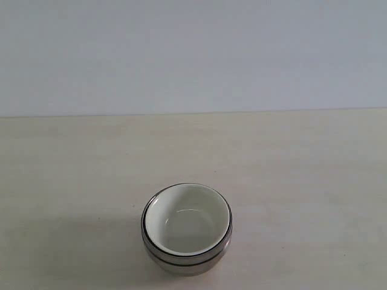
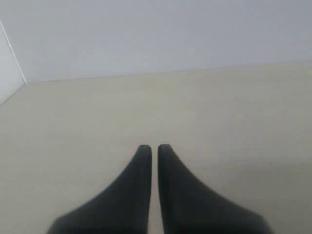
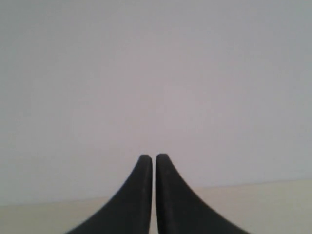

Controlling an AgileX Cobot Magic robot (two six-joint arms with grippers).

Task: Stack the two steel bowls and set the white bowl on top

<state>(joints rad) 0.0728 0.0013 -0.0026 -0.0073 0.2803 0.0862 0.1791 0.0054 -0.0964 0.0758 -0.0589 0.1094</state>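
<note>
The white bowl (image 1: 187, 220) sits nested on top of the steel bowls (image 1: 187, 263), whose shiny rims and ribbed lower side show as a stack beneath it, near the front middle of the table in the exterior view. Neither arm appears in that view. My left gripper (image 2: 152, 147) is shut with nothing between its dark fingers, pointing over bare tabletop. The right gripper (image 3: 154, 157) is shut as well, empty, aimed at the wall above the table's far edge. No bowl shows in either wrist view.
A pale wooden table (image 1: 302, 181) runs back to a light grey wall (image 1: 193, 54). A wall corner (image 2: 12, 58) shows in the left wrist view.
</note>
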